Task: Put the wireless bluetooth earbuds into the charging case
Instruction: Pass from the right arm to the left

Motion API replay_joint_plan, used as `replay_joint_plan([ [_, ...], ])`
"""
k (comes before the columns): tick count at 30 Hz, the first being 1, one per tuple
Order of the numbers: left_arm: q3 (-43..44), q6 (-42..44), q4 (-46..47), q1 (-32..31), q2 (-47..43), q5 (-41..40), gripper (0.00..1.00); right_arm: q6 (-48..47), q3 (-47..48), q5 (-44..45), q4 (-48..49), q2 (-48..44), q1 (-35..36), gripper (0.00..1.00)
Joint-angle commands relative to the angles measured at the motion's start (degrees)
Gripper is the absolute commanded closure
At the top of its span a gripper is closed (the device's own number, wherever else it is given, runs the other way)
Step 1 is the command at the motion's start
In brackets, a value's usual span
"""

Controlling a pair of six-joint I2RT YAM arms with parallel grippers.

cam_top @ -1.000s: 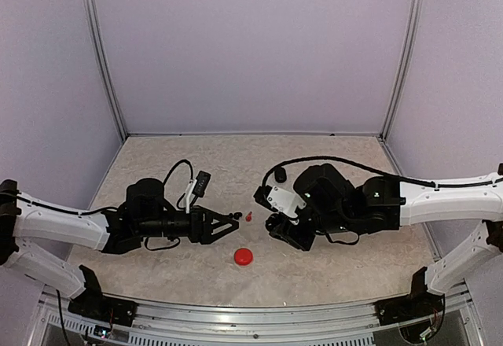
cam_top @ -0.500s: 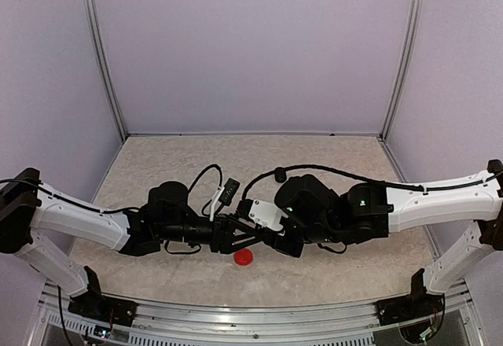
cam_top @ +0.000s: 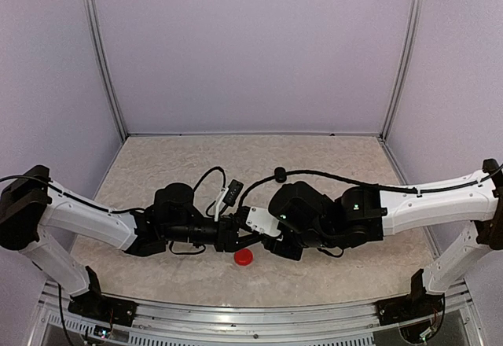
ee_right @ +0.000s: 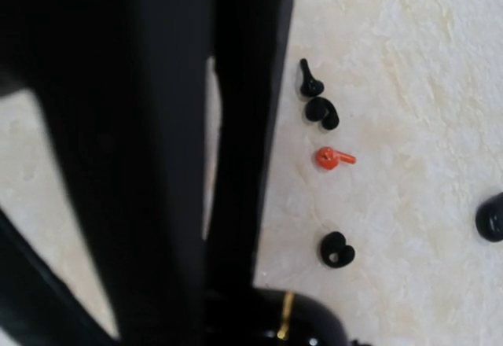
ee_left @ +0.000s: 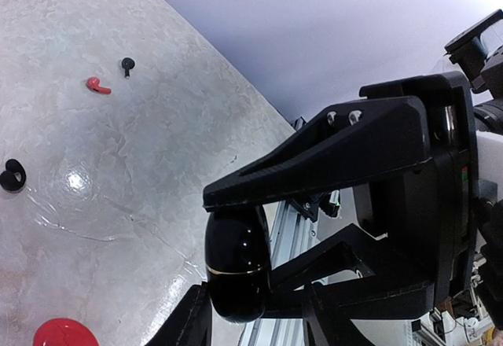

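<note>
Even, soft lighting; table [ee_left: 118, 173] shows glare, right wrist foreground blurred.

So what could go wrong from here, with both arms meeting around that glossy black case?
1. The glossy black pebble-shaped case sits near the tips of the right gripper. Smooth and rounded, it could slip if the left gripper nudges it.
2. Its gold seam looks shut, so nothing can go in yet.
3. The small red stemmed earbud and black earbuds lie loose, and the crowded arms might scatter them.

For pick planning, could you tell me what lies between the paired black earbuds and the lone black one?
A single red earbud, apart from both, seen in the right wrist view.
</note>
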Motion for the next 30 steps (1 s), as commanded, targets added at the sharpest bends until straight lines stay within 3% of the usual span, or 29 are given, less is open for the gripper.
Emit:
replay_joint_plan([
  [1,0.99,-0.89,3.12,-0.6,1.1,-0.16,0.6,-0.36,1.99,-0.02,4.67,-0.58,1.27,0.59],
  [9,-0.65,-2.26,5.21,0.08,-0.74,-1.87,0.58,-0.64,-0.13,-0.37,5.58,-2.61,1.35,0.6],
  [17,0.68,0.28,0.66,-1.04,-0.27,-3.95,0.59,-0.71,0.85,3.14,4.95,-1.45,1.39,0.59],
  [25,1.11,-0.01,0.02,-1.25,0.89,-4.35,0.76,-0.74,2.24,6.55,4.24,-0.46,1.35,0.54],
  [30,0.13,0.54,1.61,-1.21,-0.46,-4.23,0.91,0.35,1.34,4.63,4.99,-0.72,1.4,0.37],
])
